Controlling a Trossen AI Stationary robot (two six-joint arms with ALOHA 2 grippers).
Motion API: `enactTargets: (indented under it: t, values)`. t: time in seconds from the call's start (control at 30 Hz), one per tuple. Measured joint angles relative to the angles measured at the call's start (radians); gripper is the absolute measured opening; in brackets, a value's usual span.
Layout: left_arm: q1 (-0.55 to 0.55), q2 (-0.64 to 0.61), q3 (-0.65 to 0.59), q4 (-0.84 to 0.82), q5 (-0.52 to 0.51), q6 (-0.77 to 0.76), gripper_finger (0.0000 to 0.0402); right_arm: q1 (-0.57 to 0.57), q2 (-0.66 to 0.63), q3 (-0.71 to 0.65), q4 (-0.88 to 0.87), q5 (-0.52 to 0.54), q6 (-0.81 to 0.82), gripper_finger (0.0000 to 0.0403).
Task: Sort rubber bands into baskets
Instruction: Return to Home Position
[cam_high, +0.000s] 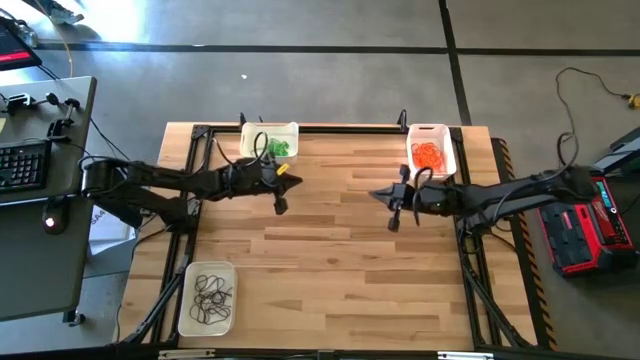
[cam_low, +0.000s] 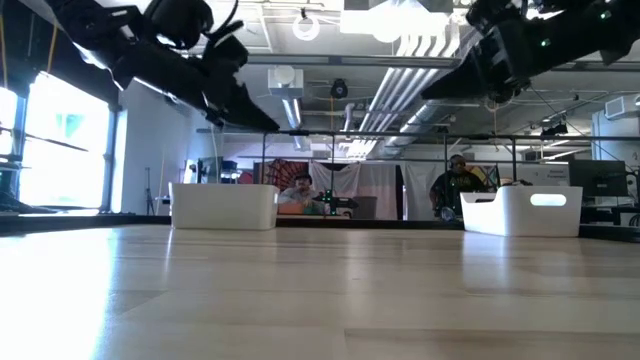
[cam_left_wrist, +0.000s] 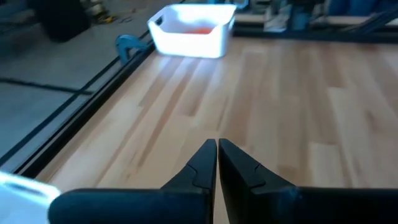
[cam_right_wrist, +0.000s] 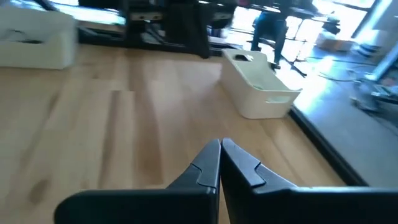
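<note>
Three white baskets stand on the wooden table. The far-left basket holds green rubber bands. The far-right basket holds orange rubber bands. The near-left basket holds dark rubber bands. My left gripper hangs shut and bare over the table just near of the green basket. My right gripper hangs shut and bare over the table's middle, left of the orange basket. The two grippers point at each other.
Bare wood lies between and in front of the two grippers. A black frame runs along the table's far edge and down its sides. People sit beyond the far edge in the low view.
</note>
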Motion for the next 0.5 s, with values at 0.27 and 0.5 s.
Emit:
enactTargets:
  t: [0.27, 0.5]
  values:
    - [0.000, -0.008, -0.018, 0.106, 0.109, 0.007, 0.0007, -0.041, -0.086, 0.000, -0.112, -0.105, -0.004, 0.0000]
    - [0.004, -0.017, -0.153, 0.330, 0.148, -0.031, 0.0007, -0.065, -0.119, 0.000, -0.131, -0.206, -0.027, 0.0000]
